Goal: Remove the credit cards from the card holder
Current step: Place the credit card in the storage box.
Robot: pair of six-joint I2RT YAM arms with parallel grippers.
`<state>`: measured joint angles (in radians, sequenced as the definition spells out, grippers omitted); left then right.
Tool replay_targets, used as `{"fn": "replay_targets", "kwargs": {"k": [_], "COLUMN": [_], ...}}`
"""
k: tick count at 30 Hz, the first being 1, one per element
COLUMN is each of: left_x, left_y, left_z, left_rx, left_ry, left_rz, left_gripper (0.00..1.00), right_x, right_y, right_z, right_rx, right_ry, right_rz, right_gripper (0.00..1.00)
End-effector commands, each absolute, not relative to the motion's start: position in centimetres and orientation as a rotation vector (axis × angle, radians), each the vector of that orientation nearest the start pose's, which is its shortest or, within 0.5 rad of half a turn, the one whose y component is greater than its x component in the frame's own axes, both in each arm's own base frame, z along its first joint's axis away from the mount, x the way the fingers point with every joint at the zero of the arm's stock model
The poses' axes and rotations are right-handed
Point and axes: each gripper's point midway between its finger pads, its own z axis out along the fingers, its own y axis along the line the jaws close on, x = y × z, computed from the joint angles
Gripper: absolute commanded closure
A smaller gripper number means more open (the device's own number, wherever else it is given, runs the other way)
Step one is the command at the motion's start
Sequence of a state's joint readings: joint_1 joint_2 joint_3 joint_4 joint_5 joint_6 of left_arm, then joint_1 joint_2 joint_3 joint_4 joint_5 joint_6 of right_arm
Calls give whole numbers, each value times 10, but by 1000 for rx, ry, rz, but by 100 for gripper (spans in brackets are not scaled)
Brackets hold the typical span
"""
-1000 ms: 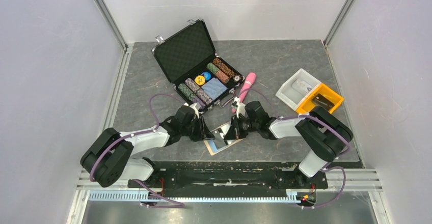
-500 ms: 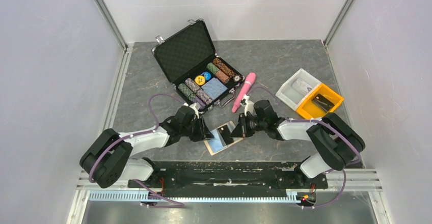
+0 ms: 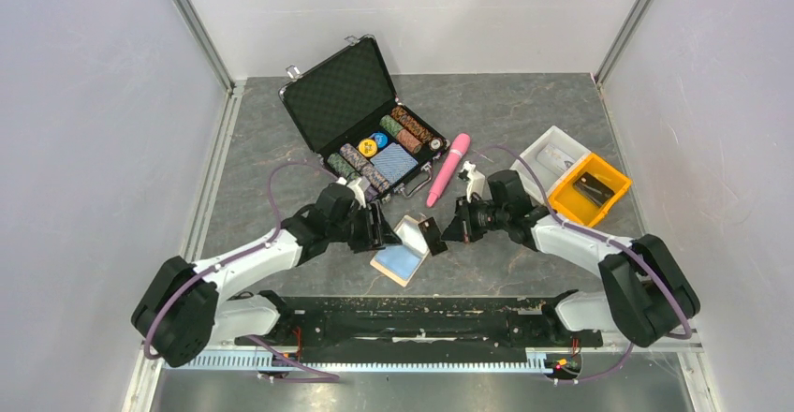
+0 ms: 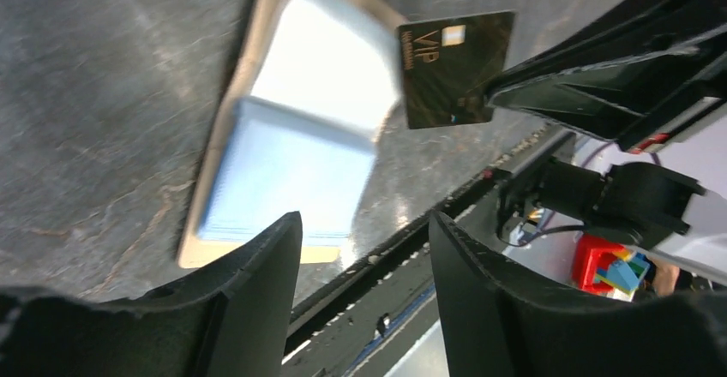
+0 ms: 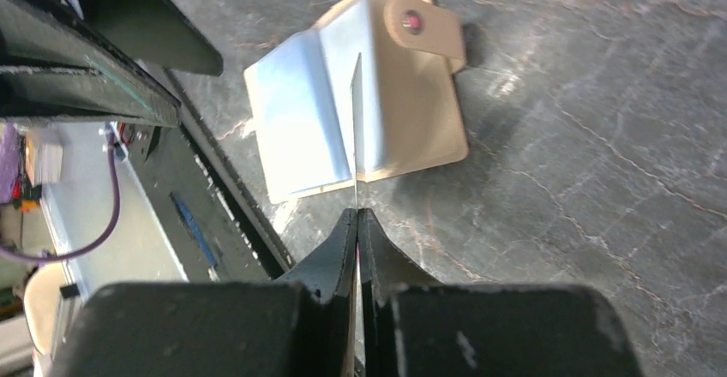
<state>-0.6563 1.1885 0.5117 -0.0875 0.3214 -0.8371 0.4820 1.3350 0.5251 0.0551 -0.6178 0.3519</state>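
Black plastic, the VIP credit card (image 4: 454,68) sits edge-on in my right hand (image 5: 356,223), pinched by one edge. It is clear of the card holder (image 5: 424,111) and just beside it over the table (image 3: 524,112). That thin grip is the risk: a tilt or a bump could let the card pivot or slip.

My left hand (image 4: 364,223) hangs near the holder with fingers spread, gripping nothing. Nothing pins the tan sleeve, so pulling the next card may drag it along. A light blue plastic page lies open in the holder, with a whitish one beside it.

The open black chip case (image 3: 342,94) holds rows of poker chips (image 3: 404,129) and a blue patterned rectangle. The yellow bin (image 3: 566,204) holds a small dark item, the white bin (image 3: 538,164) something pale.
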Motion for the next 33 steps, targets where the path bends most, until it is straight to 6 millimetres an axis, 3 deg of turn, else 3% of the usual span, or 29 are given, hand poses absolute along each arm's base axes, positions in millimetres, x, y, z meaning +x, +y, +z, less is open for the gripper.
{"fn": "replay_targets", "kwargs": {"k": [1, 7, 14, 20, 26, 33], "left_x": [187, 187, 183, 171, 166, 161], "left_y": [-262, -267, -278, -285, -288, -293], "left_z": [118, 149, 168, 173, 179, 166], "left_rx": [105, 240, 367, 500, 523, 521], "left_ry": [2475, 2415, 2392, 2358, 2320, 2369], "left_rz": [-1136, -1166, -1233, -1333, -1392, -1447], "left_gripper": [35, 32, 33, 37, 43, 48], "right_x": [202, 180, 155, 149, 146, 143], "right_y": [247, 255, 268, 270, 271, 272], "right_z": [99, 121, 143, 149, 152, 153], "right_rx": [-686, -796, -879, -898, -904, -892], "right_ry": [2253, 2151, 2026, 2001, 1990, 1979], "right_rz": [1209, 1352, 1489, 1505, 1515, 1550], "right_gripper": [100, 100, 100, 100, 100, 100]}}
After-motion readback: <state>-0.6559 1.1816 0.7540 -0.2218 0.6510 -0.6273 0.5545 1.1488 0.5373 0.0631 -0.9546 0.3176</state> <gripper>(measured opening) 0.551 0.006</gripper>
